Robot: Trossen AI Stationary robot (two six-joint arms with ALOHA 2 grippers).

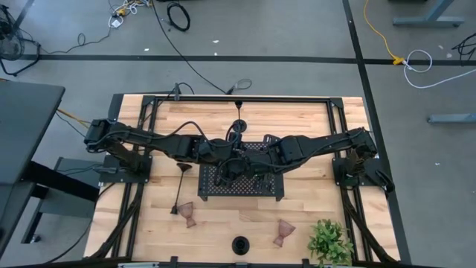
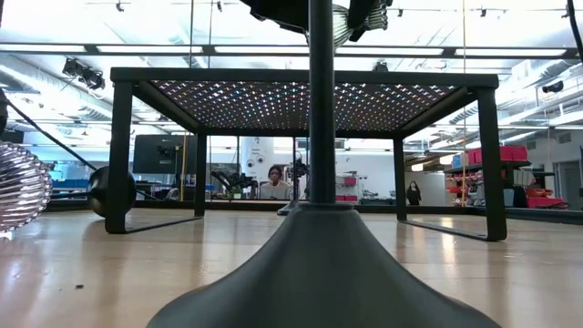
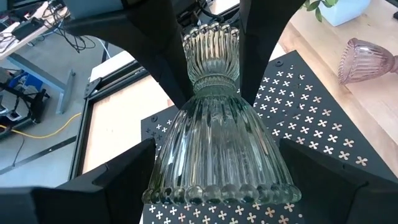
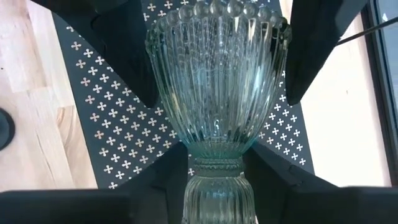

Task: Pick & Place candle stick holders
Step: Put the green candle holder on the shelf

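Observation:
A pale green ribbed glass candle stick holder [image 3: 217,124] hangs above the black perforated tray [image 1: 245,186] at the table's middle, where both arms meet. My left gripper [image 3: 217,152] is shut on its wide bell. My right gripper [image 4: 217,177] is shut on its narrow waist. Two pinkish glass holders [image 1: 187,214] [image 1: 283,231] lie on the wood near the front. One black holder [image 1: 239,244] stands on its round base at the near edge. Another [image 1: 181,186] lies on its side left of the tray. A third [image 1: 238,112] is behind the tray. My left gripper pinches the holder's wide bell [image 3: 160,155] between its two fingers, close to the beaded rim, one finger on each side. The holder is tilted and lifted clear of the tray. My right gripper has the narrow waist and small cup [image 4: 194,174] between its two fingers, coming steeply from above. Its fingers [image 3: 163,56] lie against the glass on both sides, opposite the end my left gripper holds.
The tray stands on thin legs [image 2: 118,155] with room beneath it. A small leafy plant [image 1: 329,242] in a white pot sits at the near right corner. Bare wood lies left and right of the tray. People show in the room beyond the table.

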